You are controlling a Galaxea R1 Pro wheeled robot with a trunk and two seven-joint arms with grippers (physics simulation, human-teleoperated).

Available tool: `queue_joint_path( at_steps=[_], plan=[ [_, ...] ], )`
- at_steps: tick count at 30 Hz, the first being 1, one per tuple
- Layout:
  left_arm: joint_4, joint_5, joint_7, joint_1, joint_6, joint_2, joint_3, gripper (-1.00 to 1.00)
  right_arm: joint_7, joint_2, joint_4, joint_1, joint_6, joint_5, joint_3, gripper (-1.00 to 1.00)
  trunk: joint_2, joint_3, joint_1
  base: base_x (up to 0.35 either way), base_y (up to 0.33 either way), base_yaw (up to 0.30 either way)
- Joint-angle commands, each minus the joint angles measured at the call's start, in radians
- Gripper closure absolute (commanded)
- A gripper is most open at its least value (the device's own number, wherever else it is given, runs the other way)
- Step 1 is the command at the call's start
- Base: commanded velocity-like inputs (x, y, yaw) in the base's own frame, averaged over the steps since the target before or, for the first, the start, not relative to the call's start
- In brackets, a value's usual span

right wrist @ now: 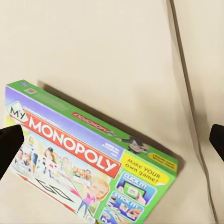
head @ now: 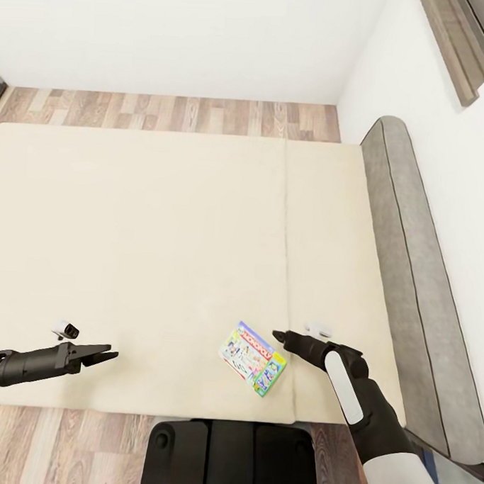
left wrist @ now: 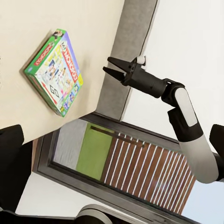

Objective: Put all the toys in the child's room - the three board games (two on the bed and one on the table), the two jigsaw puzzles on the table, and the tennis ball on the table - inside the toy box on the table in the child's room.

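Bed (head: 149, 251): large, cream top, taking up most of the head view; grey padded headboard (head: 403, 279) along the right side, against a white wall. Strip of wood-plank floor (head: 178, 113) beyond the far edge.

Right arm (head: 365, 404): reaching in over the near right part of the bed. Right tool (head: 282, 337) just beside the game carton, not touching. Jaws apart: in the left wrist view two dark tips spread in a fork (left wrist: 112, 65), nothing between them; in the right wrist view a fingertip (right wrist: 9, 144) at each side edge with the carton lying between and beyond.

Left arm (head: 30, 364): low over the near left corner of the bed, well apart from the carton. Left tool (head: 107, 355) with jaws apart, nothing held.

Monopoly carton (head: 254, 357): lying flat on the bed near the front edge, turned at an angle, printed face up, green border, red title band.

Progress, as a judgement: early. One board game on the bed not yet grasped. Table, toy box, puzzles, ball and other games not assessable from here. Remaining at least: grasp this carton, carry it to the toy box.
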Motion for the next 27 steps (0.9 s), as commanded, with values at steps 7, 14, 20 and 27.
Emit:
queue_joint_path(
  at_steps=[7, 14, 20, 27],
  plan=[
    [0.000, 0.000, -0.003, 0.000, 0.011, 0.000, -0.001, -1.00, -0.005, 0.001, 0.006, 0.000, 0.003, -0.006, 0.000, -1.00, -0.002, -0.013, 0.000, 0.000, 0.000, 0.000],
    [0.000, 0.000, -0.003, 0.000, 0.011, 0.001, -0.001, -1.00, -0.005, 0.001, 0.011, 0.000, 0.003, -0.005, 0.000, -1.00, -0.002, -0.024, 0.000, 0.000, 0.000, 0.000],
    [-0.001, 0.005, -0.003, 0.000, 0.009, 0.003, 0.006, -1.00, -0.005, 0.002, 0.013, 0.000, 0.002, -0.005, 0.001, -1.00, -0.002, -0.034, 0.000, 0.000, 0.000, 0.000],
    [-0.019, 0.014, -0.003, -0.003, 0.015, 0.015, 0.032, -1.00, -0.005, 0.005, 0.014, 0.000, 0.002, -0.004, 0.001, -1.00, -0.002, -0.046, 0.000, 0.000, 0.000, 0.000]
  ],
)
